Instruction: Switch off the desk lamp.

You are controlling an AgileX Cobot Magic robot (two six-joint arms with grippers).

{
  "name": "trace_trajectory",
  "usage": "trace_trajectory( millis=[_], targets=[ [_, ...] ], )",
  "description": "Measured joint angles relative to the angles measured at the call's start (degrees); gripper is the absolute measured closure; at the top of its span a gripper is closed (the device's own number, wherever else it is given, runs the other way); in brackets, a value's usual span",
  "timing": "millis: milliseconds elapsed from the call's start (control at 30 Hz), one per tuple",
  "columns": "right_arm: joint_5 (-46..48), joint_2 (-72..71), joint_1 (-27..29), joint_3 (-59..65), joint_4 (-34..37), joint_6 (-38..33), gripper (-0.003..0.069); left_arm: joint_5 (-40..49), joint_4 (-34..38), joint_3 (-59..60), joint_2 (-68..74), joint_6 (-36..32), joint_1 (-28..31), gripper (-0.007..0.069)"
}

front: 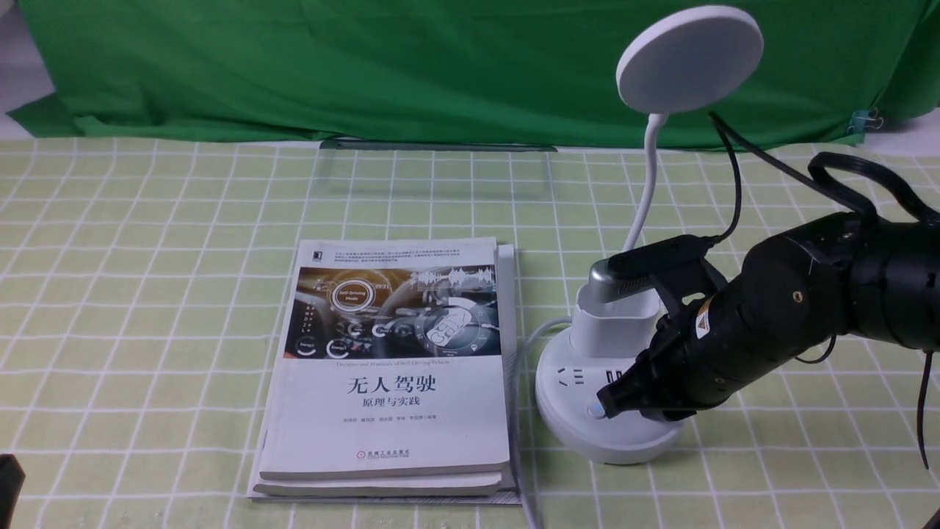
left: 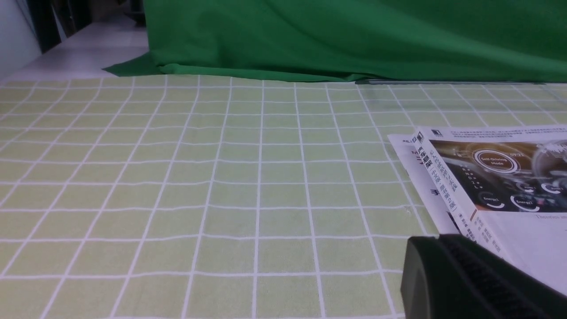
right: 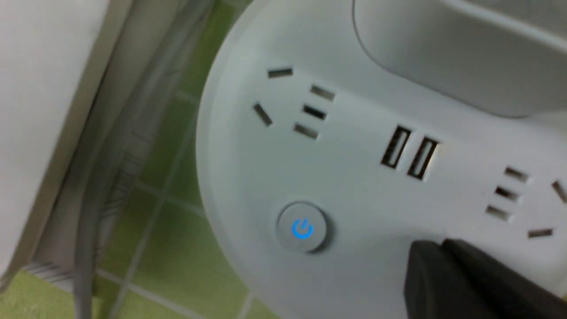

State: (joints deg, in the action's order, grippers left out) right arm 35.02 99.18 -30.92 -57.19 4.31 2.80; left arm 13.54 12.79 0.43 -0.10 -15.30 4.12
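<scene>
A checked-cloth bench [front: 169,308] carries the desk lamp [front: 609,437], right of the stacked books [front: 389,411]. The right claw [right: 445,243], closed and empty, is over the lamp's base; the left claw [left: 438,241] also appears closed. Approach appears done; the power button [right: 302,227] glows blue, so switching off likely remains.

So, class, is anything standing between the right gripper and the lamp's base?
Nothing visible does. The right gripper, its jaws shut, is over the front part of the lamp's base. The books and the grey cable lie off to the base's left, out of the way.
</scene>
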Motion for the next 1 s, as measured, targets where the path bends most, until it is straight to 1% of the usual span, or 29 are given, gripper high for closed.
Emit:
trace_trajectory(
  millis=[167, 300, 467, 633, 800, 900, 1000],
  targets=[
    [0.3, -0.8, 0.0, 0.1, 0.1, 0.0, 0.0629, 0.0, 0.0, 0.0, 0.0, 0.0, 0.0, 0.0623],
    [2.2, -5.3, 0.0, 0.1, 0.1, 0.0, 0.0629, 0.0, 0.0, 0.0, 0.0, 0.0, 0.0, 0.0623],
    [3.0, -12.7, -1.2, 1.7, 0.0, 0.3, 0.0629, 0.0, 0.0, 0.0, 0.0, 0.0, 0.0, 0.0623],
    [3.4, -21.7, -3.2, 7.3, 0.1, 0.7, 0.0629, 0.0, 0.0, 0.0, 0.0, 0.0, 0.0, 0.0623],
    [6.6, -32.0, -4.1, 12.1, 0.3, 1.2, 0.0629, 0.0, 0.0, 0.0, 0.0, 0.0, 0.0, 0.0623],
    [10.0, -36.8, -4.1, 12.9, 0.3, 1.3, 0.0628, 0.0, 0.0, 0.0, 0.0, 0.0, 0.0, 0.0623],
    [10.4, -41.3, -4.1, 13.0, 0.3, 1.3, 0.0628, 0.0, 0.0, 0.0, 0.0, 0.0, 0.0, 0.0623]
  ],
)
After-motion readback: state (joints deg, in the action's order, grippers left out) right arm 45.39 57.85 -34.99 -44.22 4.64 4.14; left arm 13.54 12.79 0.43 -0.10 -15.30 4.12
